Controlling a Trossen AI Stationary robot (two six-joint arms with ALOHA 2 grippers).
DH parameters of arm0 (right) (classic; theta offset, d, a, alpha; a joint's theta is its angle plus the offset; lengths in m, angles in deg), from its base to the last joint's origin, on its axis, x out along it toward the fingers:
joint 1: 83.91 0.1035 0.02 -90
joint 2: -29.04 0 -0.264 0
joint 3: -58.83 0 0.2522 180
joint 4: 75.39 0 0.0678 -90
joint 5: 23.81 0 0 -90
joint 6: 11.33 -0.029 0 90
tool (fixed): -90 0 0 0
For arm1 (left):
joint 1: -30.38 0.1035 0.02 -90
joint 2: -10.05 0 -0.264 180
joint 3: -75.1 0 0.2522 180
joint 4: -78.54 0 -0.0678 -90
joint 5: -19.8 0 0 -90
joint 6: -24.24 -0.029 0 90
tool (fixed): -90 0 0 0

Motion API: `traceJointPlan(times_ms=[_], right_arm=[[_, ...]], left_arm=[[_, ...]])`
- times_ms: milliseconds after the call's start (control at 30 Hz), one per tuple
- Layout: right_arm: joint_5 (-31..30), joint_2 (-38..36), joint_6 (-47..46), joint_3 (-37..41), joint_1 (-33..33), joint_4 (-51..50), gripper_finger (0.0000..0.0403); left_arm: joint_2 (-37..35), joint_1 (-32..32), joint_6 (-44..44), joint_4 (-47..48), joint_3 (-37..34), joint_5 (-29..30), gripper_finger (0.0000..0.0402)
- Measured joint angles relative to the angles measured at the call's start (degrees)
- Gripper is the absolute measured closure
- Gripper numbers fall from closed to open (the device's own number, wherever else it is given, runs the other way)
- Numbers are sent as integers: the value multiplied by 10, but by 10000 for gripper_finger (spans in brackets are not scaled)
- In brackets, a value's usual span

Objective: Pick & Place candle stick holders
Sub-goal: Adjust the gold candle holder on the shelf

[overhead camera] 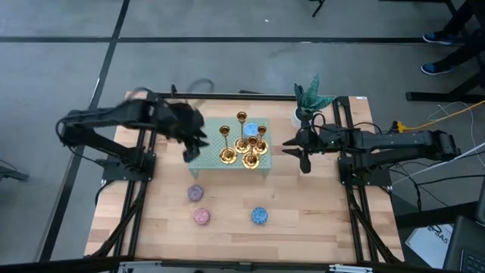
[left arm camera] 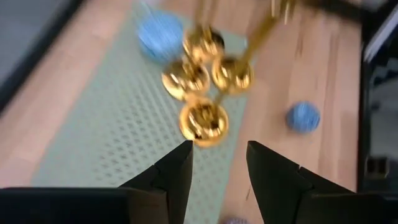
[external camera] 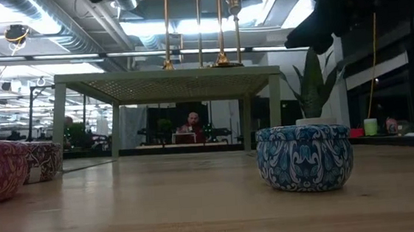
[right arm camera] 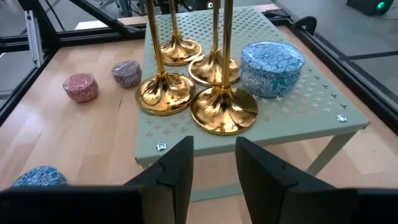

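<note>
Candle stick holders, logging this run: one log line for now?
candle stick holders: four on green stand | left gripper: open, above stand | right gripper: open, beside stand

The candle stick holders [right arm camera: 186, 81] were glossy, mirror-like gold metal (brass, by the look); the stand [right arm camera: 298, 112] was matt perforated green metal, the table [overhead camera: 227, 235] pale smooth wood.

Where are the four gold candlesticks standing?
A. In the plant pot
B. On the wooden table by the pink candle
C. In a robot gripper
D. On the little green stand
D: all four gold candlesticks stand together on the little green stand, beside a blue candle.
</note>
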Motion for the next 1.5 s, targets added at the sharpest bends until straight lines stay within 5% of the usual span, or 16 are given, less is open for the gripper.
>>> traceJointPlan(times_ms=[267, 967, 1500], right_arm=[[-9, 0, -13, 0, 0, 1, 281], [-15, 0, -13, 0, 0, 3, 281], [-15, 0, -12, 0, 0, 3, 281]], left_arm=[[35, -56, -31, -123, -91, 95, 254], [32, -30, -112, -327, -178, 87, 263], [32, -30, -100, -318, -178, 62, 385]])
